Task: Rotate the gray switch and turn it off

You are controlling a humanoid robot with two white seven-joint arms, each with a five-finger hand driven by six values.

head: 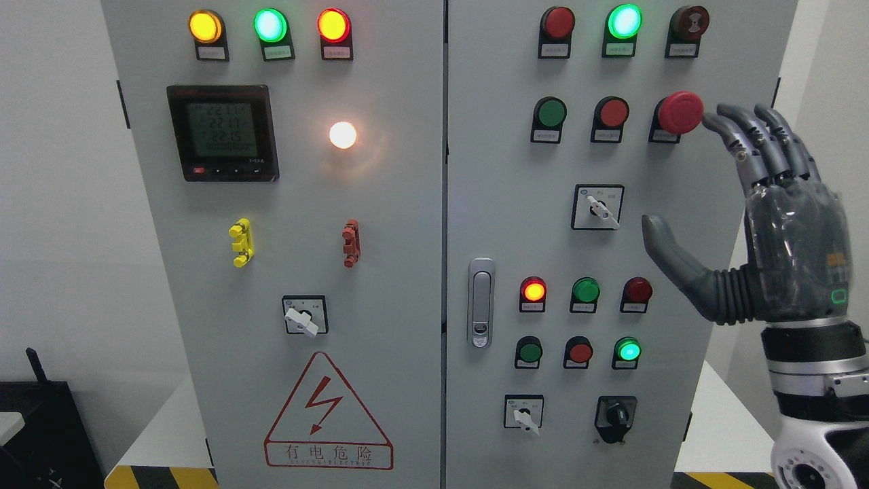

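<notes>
We faced a grey cabinet point(380, 224) with two doors, standing against a white wall, with yellow-and-black tape on the floor at its foot. The left door carried three lit lamps along the top, a meter point(223, 132) with a pale green screen, a glowing white lamp point(343, 134), a yellow clip and a red clip, a rotary switch and a red shock-warning triangle point(328, 415). The right door held rows of red and green buttons and lamps, a metal latch point(481, 302) at its left edge and a red mushroom button point(680, 112).

The gray switch point(599, 208) sat on the right door's upper middle, below the second button row. Its white handle lay on a slant, the long end pointing down and to the right.

The right hand point(747, 204) hovered just right of the switch, apart from it, palm toward the panel. Its fingers point(750, 132) were extended upward near the mushroom button, the thumb spread out to the left, nothing gripped. We saw no left hand.
</notes>
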